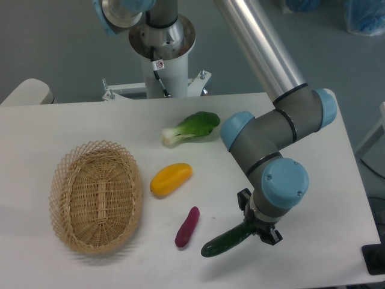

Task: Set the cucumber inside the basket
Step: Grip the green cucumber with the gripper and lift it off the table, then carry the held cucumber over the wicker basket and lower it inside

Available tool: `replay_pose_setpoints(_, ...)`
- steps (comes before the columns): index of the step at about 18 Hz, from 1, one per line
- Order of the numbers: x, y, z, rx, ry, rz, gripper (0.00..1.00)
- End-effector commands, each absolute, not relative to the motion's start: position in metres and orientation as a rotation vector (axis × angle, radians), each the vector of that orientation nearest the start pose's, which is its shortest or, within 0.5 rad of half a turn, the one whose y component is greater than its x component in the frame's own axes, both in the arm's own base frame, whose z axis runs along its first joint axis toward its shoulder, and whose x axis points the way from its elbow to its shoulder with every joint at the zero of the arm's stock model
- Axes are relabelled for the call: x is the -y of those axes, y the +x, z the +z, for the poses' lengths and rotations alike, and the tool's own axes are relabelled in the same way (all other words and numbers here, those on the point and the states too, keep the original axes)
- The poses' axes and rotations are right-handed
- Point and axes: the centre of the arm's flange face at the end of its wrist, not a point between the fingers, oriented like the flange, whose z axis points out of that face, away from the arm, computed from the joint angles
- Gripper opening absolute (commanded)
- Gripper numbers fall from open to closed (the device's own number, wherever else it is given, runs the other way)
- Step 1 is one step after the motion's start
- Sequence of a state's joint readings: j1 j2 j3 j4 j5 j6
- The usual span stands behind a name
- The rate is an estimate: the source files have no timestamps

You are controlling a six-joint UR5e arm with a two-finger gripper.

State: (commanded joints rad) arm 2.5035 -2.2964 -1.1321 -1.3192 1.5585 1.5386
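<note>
The cucumber is held above the front right of the tabletop, its right end clamped in the hand. A purple vegetable sits just left of it. The basket stands well apart at left.

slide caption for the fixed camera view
UR5e gripper holding the cucumber above the table, wicker basket empty at left.

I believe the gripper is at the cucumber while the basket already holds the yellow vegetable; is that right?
Not quite. The camera view shows the basket holding nothing; the yellow vegetable lies on the table beside it. The gripper is indeed at the cucumber.
</note>
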Motion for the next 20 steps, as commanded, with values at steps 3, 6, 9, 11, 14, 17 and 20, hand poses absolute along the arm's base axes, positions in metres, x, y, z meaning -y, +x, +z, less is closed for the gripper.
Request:
replay_pose_setpoints(3,-0.557,-0.523,0.263,-0.940,-3.001,-0.067,0.10)
replay_pose_setpoints(6,-0.556,-0.519,0.264,-0.943,-3.002,-0.063,0.10)
replay_pose_setpoints(9,-0.569,-0.505,0.264,-0.959,-3.005,-0.062,0.10)
replay_pose_setpoints(11,-0.575,-0.495,0.266,-0.973,-3.001,-0.062,0.10)
replay_pose_setpoints(14,-0.571,-0.493,0.269,-0.967,-3.005,-0.073,0.10)
replay_pose_setpoints(17,-0.567,-0.479,0.270,-0.966,-3.002,-0.098,0.10)
replay_pose_setpoints(20,-0.565,-0.460,0.274,-0.982,-2.986,-0.120,0.10)
